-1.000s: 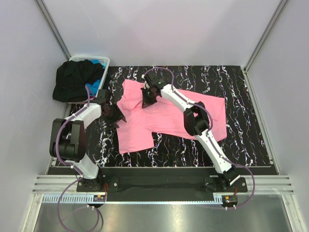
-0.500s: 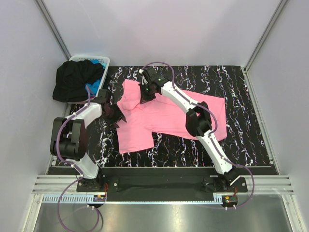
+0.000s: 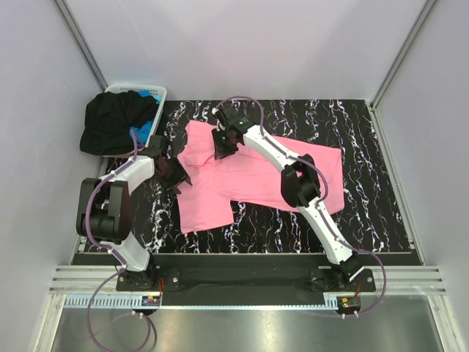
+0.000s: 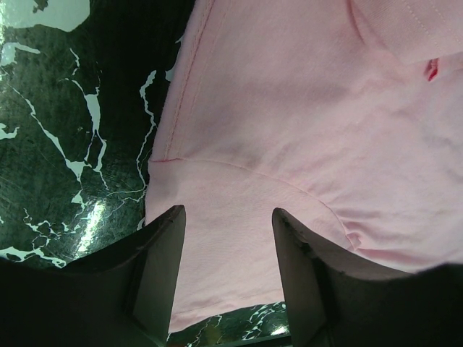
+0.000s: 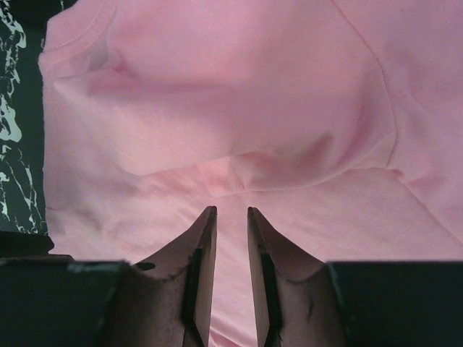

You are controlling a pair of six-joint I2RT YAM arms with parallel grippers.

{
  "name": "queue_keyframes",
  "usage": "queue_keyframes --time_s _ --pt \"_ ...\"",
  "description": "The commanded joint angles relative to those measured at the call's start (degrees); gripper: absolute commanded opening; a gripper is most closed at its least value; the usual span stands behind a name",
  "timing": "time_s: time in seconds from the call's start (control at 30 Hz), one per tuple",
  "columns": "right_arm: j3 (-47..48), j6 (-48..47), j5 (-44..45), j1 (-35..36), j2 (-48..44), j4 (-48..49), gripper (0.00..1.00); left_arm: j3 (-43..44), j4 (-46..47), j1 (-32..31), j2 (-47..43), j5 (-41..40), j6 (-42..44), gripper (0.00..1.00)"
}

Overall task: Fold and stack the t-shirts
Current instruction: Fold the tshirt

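Right end effector (image 5: 231, 210), rumpled pink t-shirt (image 5: 253, 108)

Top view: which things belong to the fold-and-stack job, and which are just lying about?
Job:
- pink t-shirt
- black t-shirt
- blue t-shirt

Lying about:
- white basket, with the black and blue shirts on and in it
- marbled table

The table (image 3: 366, 147) is black with white marble veining. A pink shirt (image 3: 242, 176) lies spread across its middle, lightly creased, reaching from left of centre well toward the right, with one part stretching toward the near edge. A white basket (image 3: 160, 92) sits at the far left corner, near the shirt but apart from it.
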Motion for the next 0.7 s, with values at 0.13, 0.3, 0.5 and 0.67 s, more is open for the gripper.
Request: queue_keyframes --time_s 0.13,0.3,0.5,0.67 --pt "2.37 -0.23 -0.35 0.48 2.84 0.02 0.31 1.97 0.43 0.35 -0.26 -0.37 0.91 0.56" --pt "2.72 -0.23 -0.97 0.56 3.72 0.20 0.31 1.79 0.43 0.35 -0.26 -0.19 1.00 0.56" --pt "3.51 -0.49 -1.75 0.48 4.86 0.55 0.31 1.88 0.52 0.35 -0.26 -0.19 1.18 0.56" --pt "4.04 -0.32 -2.37 0.48 5.83 0.99 0.31 1.70 0.43 0.35 -0.26 -0.19 1.26 0.56"
